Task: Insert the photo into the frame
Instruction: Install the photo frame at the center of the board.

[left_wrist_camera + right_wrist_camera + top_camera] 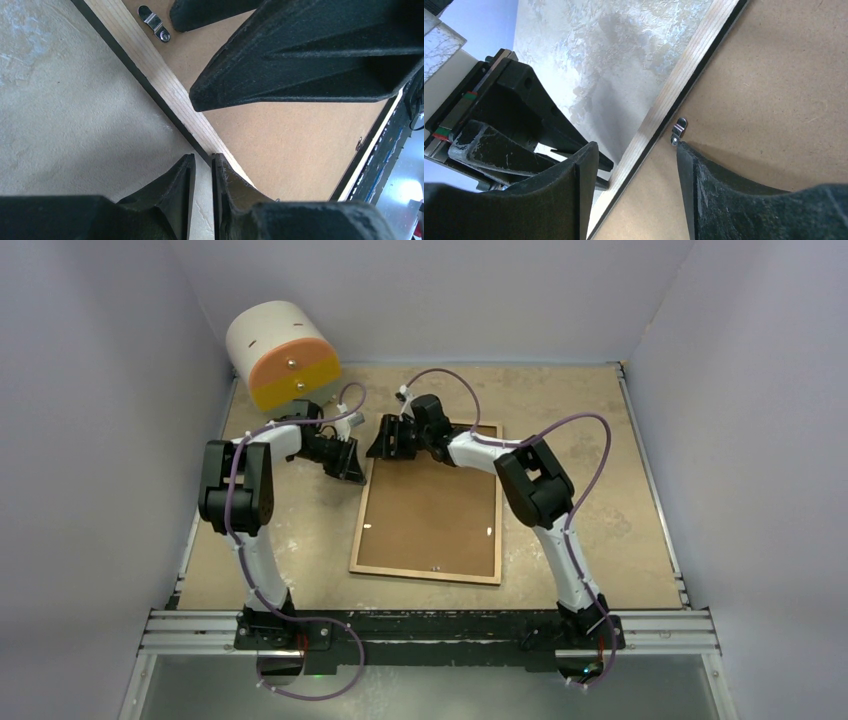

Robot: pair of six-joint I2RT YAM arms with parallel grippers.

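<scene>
Beige table (pixel 600 500); arms bent inward, meeting at corner of frame (pixel 425 576); left claw (pixel 204 159) nearly together, grip unclear; right claw (pixel 636 145) apart, astride rim. Frame back-up, lengthwise from claws toward bases.

At the far left corner of the mottled beige table (pixel 600 500), a white drum (pixel 275 345) with a flat face in orange and yellow (close to the grey wall (pixel 100 390)). In the middle, lying flat, a plain brown hardboard panel (pixel 430 510), with a small metal clip (pixel 678 131) at one long edge. Along the near edge of the table, an aluminium rail (pixel 680 632).
</scene>
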